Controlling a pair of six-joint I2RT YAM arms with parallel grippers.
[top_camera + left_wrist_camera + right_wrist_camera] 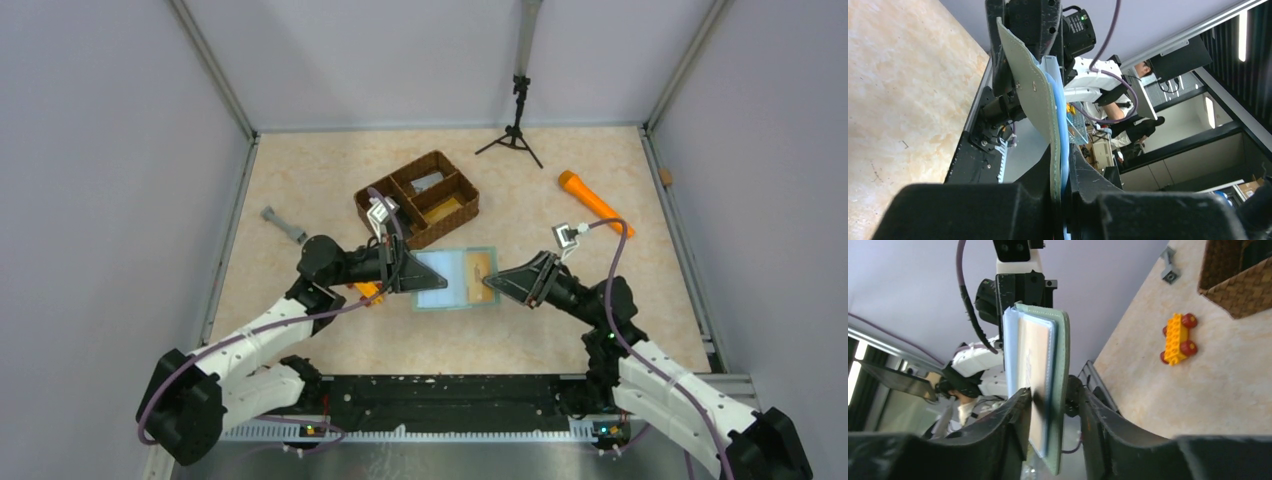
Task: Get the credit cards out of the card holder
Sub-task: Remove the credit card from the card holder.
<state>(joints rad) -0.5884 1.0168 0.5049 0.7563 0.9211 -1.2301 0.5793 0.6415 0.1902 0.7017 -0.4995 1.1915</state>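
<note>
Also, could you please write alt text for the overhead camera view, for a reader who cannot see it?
An open card holder hangs over a beige table, the left gripper clamping one edge and the right gripper around the other. A brown basket sits behind it.

— How are the two arms sitting?

— Both are reaching inward from their bases and are facing each other. The left arm [265, 330] is stretching forward and to its right, wrist held high. The right arm [660, 365] is bending at the elbow and leaning forward and to its left.

— And the jaws?

— The left jaws are pinching tight on one edge of the card holder [455, 278]. The right jaws are straddling the opposite edge, with fingers [998, 440] sitting at each face. Whether they are pressing, I cannot tell.
</note>
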